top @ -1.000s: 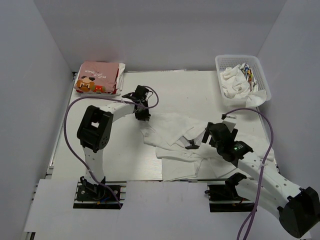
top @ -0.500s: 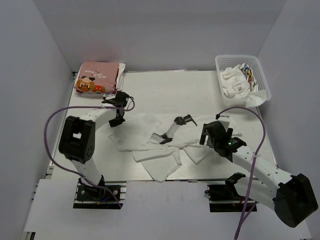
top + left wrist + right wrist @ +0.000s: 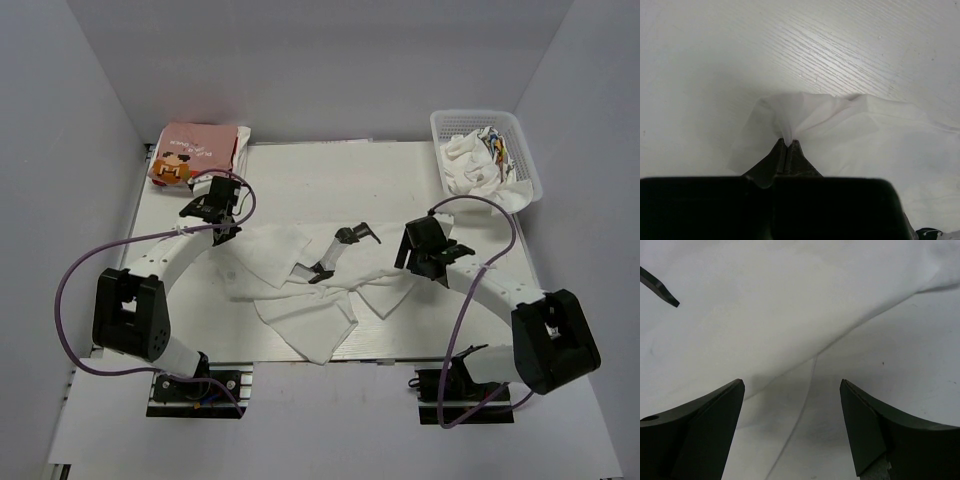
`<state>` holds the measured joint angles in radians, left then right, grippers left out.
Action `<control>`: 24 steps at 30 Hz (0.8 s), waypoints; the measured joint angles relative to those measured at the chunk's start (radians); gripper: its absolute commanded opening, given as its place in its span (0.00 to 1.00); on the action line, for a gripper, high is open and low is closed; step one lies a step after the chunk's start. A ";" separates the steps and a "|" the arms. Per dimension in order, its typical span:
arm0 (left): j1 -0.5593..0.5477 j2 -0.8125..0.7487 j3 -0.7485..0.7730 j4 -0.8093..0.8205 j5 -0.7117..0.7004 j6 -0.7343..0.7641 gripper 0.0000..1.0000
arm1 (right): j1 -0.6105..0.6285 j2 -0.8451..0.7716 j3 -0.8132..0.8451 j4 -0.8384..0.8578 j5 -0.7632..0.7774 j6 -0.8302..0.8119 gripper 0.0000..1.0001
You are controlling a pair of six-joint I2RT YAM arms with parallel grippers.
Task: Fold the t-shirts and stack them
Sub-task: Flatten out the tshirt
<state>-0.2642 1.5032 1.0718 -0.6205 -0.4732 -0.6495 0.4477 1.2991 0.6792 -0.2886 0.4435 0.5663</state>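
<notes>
A large white t-shirt [image 3: 310, 300] lies crumpled and spread across the middle of the table, with a dark strip [image 3: 345, 245] showing in its folds. My left gripper [image 3: 224, 233] is at the shirt's far left corner. In the left wrist view it [image 3: 788, 142] is shut on a pinched peak of that white t-shirt [image 3: 860, 125]. My right gripper [image 3: 412, 262] stands over the shirt's right side. Its jaws [image 3: 791, 384] are wide open just above the white cloth [image 3: 765, 315], with nothing between them. A folded pink t-shirt [image 3: 192, 155] with an orange-brown cartoon print sits at the back left corner.
A white lattice basket [image 3: 527, 160] at the back right holds more white cloth. The white table top [image 3: 360, 180] shows behind the shirt. Grey walls close in on the left, back and right. Purple cables loop out from both arms.
My left gripper shut on the shirt's corner and pulled it left and up, dragging the shirt leftward and spreading it. My right arm came down over the shirt's right side.
</notes>
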 measured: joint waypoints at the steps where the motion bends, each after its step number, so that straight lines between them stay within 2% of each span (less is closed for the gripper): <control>1: 0.000 0.000 0.000 0.003 0.007 0.003 0.00 | -0.011 0.019 0.008 0.007 -0.011 0.002 0.82; 8: 0.000 -0.027 -0.002 0.024 0.040 0.011 0.00 | -0.113 0.121 0.048 0.035 -0.021 0.010 0.87; 17: 0.000 -0.043 -0.005 0.048 0.044 0.022 0.00 | -0.268 0.192 0.048 0.133 0.005 0.034 0.87; 19: 0.000 -0.043 -0.011 0.053 0.043 0.025 0.00 | -0.291 0.218 0.048 0.156 -0.003 0.046 0.83; 20: 0.000 -0.043 -0.015 0.053 0.043 0.026 0.00 | -0.300 0.232 0.048 0.166 -0.006 0.054 0.78; 22: 0.000 -0.043 -0.018 0.051 0.043 0.028 0.00 | -0.315 0.249 0.056 0.187 -0.005 0.058 0.45; 24: 0.000 -0.043 -0.018 0.053 0.043 0.029 0.00 | -0.325 0.266 0.063 0.213 -0.018 0.065 0.22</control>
<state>-0.2638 1.4601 1.0534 -0.5671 -0.4301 -0.6201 0.1223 1.5646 0.7422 -0.0757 0.4255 0.6315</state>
